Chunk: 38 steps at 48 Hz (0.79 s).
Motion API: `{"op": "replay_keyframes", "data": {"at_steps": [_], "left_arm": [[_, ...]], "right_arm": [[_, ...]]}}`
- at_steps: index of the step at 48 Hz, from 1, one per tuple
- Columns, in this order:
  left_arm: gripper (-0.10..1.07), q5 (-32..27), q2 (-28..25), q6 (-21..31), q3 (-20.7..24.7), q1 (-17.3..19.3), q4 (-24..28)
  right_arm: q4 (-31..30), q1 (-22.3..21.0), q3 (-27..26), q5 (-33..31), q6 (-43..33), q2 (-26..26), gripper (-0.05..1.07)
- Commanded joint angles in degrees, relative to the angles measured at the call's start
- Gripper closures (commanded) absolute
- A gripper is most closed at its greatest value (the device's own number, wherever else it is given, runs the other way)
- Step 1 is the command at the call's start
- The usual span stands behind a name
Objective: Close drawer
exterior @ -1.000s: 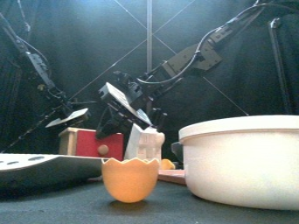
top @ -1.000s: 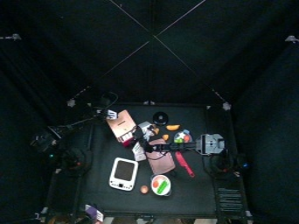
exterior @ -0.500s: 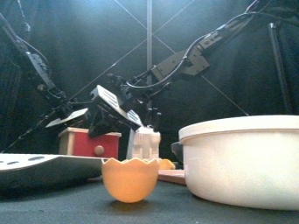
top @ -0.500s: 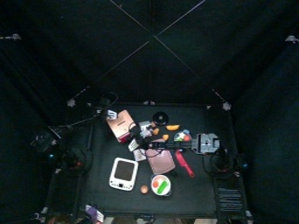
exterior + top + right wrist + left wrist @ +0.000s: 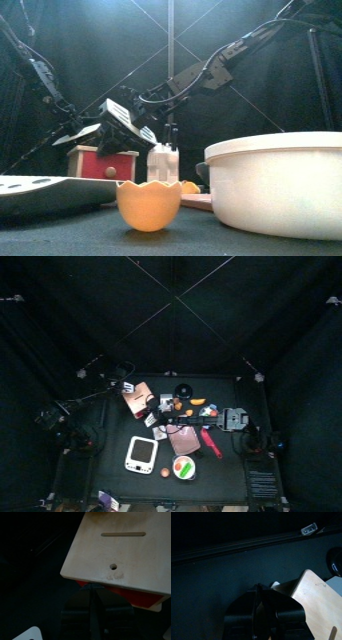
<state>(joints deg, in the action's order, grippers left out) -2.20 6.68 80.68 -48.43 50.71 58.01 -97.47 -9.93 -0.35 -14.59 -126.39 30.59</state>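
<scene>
The drawer [image 5: 138,401] is a pinkish-tan box at the table's back left. In the front view its red front with a tan knob [image 5: 110,166] faces the camera. In the right wrist view the tan top [image 5: 123,549] fills the picture and the red sliding part [image 5: 137,598] sticks out a little past its edge. My right gripper [image 5: 93,609], jaws together, is right at that red end; it reaches across the middle [image 5: 159,406]. My left gripper [image 5: 258,607], jaws together, sits at the box's far end [image 5: 124,387], beside the tan wall [image 5: 321,604].
A flat white device [image 5: 140,453] lies front left, low in the front view [image 5: 40,190]. An orange eggshell cup [image 5: 147,205] and a big white pot [image 5: 274,185] stand at the front edge. Small items [image 5: 201,406] and a bowl [image 5: 185,467] crowd the middle.
My right gripper has swung left across the front view and closed in on the drawer's red end. The red front now shows almost in full. The left arm holds still.
</scene>
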Motion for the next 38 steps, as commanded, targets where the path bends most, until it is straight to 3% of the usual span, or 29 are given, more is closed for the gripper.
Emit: {"op": "replay_keyframes", "data": {"at_steps": [1,24,38], "left_arm": [[0.42,0.2,0.8,-0.2,0.0,-1.4,0.1],[0.42,-0.4,10.3,-0.4,-2.5,-0.5,0.7],[0.42,0.4,16.3,-0.4,-5.4,-1.0,6.2]], "right_arm": [[-0.1,-1.3,-1.6,0.2,-0.1,-1.5,0.63],[-0.2,1.8,2.5,0.5,-0.1,-8.7,0.63],[-0.4,3.3,4.7,2.3,-0.1,-12.2,0.63]]}}
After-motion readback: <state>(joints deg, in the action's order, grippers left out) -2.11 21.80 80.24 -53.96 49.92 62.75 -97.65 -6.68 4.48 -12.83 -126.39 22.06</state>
